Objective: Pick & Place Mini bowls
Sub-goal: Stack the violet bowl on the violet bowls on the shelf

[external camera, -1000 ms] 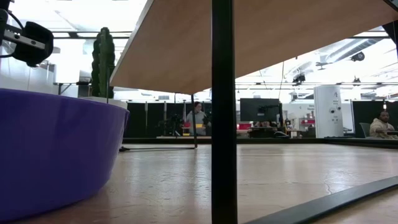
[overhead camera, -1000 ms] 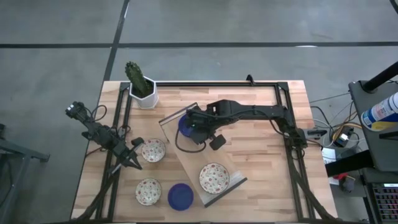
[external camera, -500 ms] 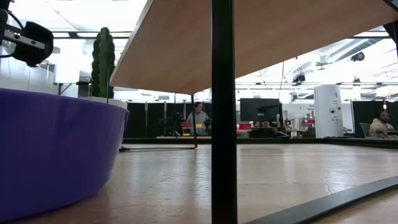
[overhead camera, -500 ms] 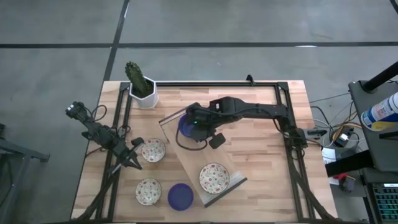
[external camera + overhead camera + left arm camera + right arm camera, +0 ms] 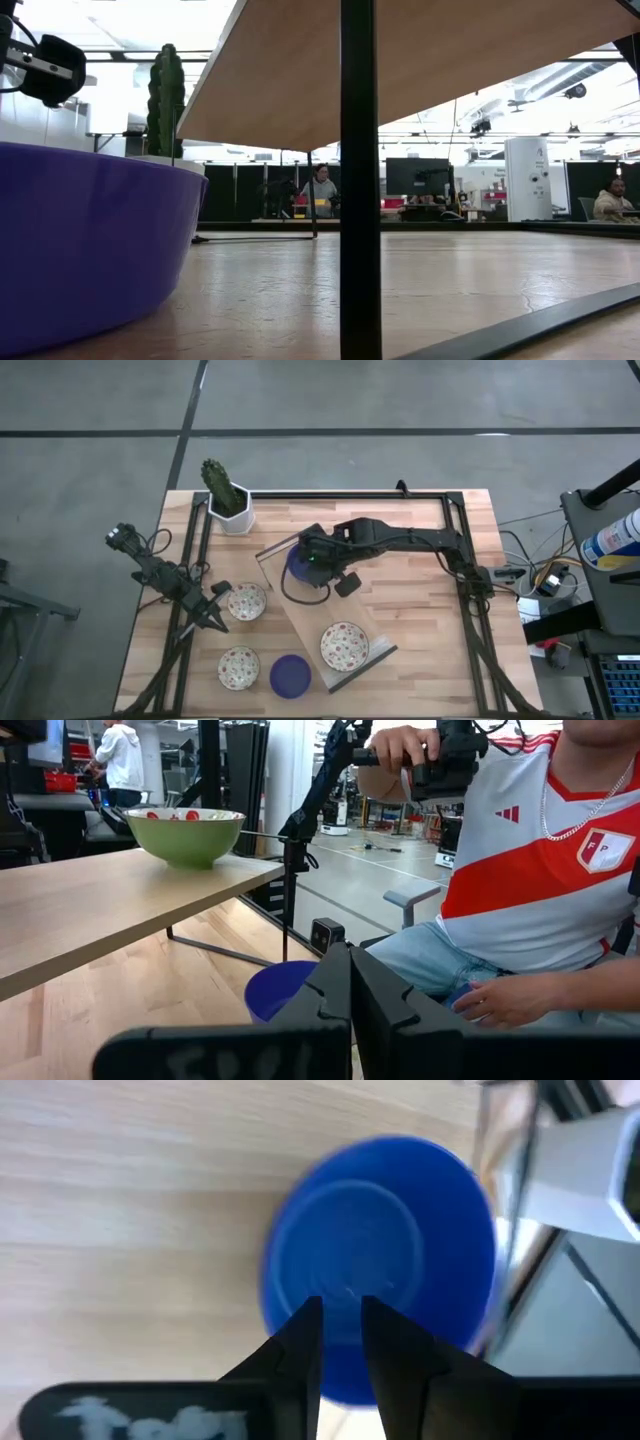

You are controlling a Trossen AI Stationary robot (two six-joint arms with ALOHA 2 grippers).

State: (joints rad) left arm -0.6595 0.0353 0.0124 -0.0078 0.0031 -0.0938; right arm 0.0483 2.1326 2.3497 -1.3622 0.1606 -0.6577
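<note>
Even, diffuse light is falling from above in the high view, giving the table (image 5: pixel 420 620) a soft, flat look with only faint shadows under the right arm (image 5: pixel 400 542). The low view is facing bright ceiling lights and a washed-out white glare at upper left; the near blue bowl (image 5: pixel 90 250) is looming large and soft, and the cactus (image 5: pixel 166 98) is showing as a dark silhouette. In the right wrist view the blue bowl (image 5: pixel 380 1260) is looking smeared and out of focus. The left wrist view is staying sharper, brightly lit from the room behind
</note>
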